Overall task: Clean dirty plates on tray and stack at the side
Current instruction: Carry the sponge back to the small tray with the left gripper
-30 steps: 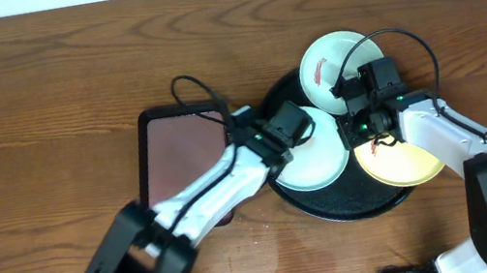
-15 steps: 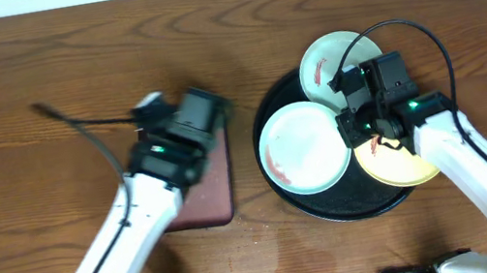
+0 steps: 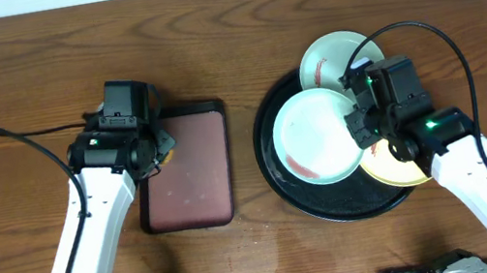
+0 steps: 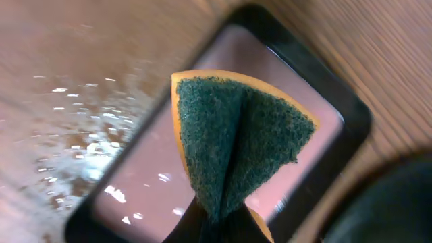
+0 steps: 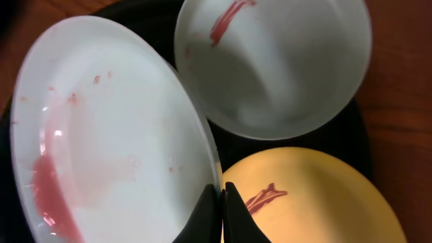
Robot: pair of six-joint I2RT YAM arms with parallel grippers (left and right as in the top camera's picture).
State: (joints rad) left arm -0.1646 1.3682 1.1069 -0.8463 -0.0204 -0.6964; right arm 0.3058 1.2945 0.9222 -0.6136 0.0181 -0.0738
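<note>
One dark-brown wood-grain table (image 3: pixel 18 74) carries everything. On it are two trays. The larger is the round glossy black tray (image 3: pixel 333 207) on the right. The smaller is a rectangular maroon tray (image 3: pixel 193 179) with a black rim, to its left and apart from it.

There are three plates, all over or on the round tray, and none on the bare wood at the side. The first mint plate (image 3: pixel 317 135) is raised and tilted over the tray's middle. It has a pink-red smear low on its face and a few specks, and its edge overlaps the yellow one. The second mint plate (image 3: pixel 329 59) sits at the tray's far edge and hangs partly past the rim, with one red streak on it. The single yellow plate (image 3: pixel 406 170) lies on the near right and is also streaked.

One sponge (image 4: pixel 236 142), dark green scouring face over orange, is folded over the maroon tray.

Of the two pincers, the right gripper (image 5: pixel 221 209) is clenched on the raised plate's rim. The left gripper (image 4: pixel 216 226) is clenched on the sponge's lower corner.
</note>
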